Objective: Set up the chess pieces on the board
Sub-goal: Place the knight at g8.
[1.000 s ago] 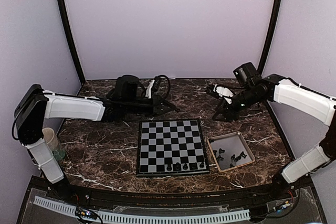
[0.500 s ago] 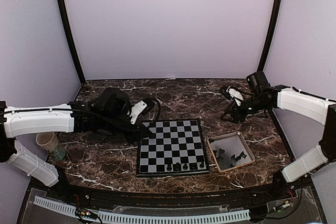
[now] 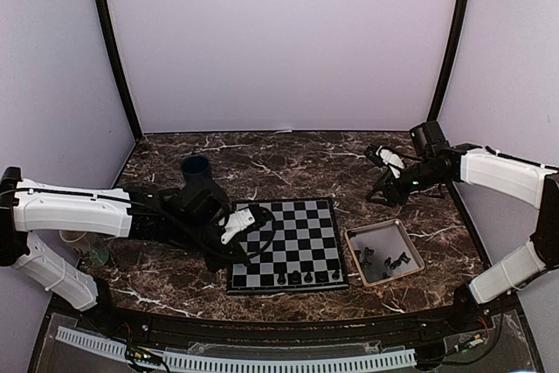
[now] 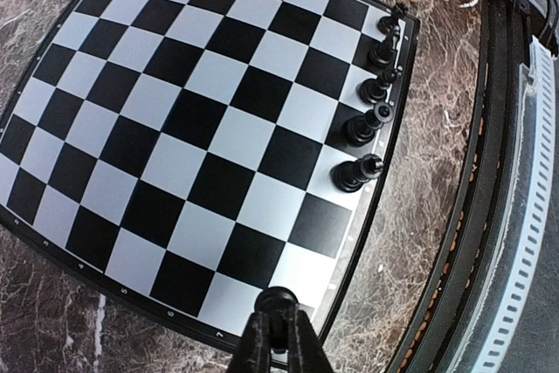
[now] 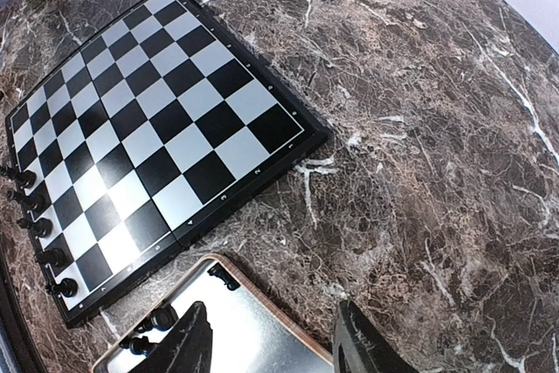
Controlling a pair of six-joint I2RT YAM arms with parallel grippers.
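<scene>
Evenly, softly lit, with only faint shadows. Mild sheen on the board [image 5: 166, 141] and tray [image 5: 255, 331]. Curves straight edges in both wrist views; slightly soft overhead.

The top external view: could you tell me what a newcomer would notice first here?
The black-and-grey board stands out mid-scene, with a short row of chess pieces along its near edge. The left gripper hangs over its near-left corner, jaws shut, and a tan-rimmed tray holding more sits to its right.
</scene>
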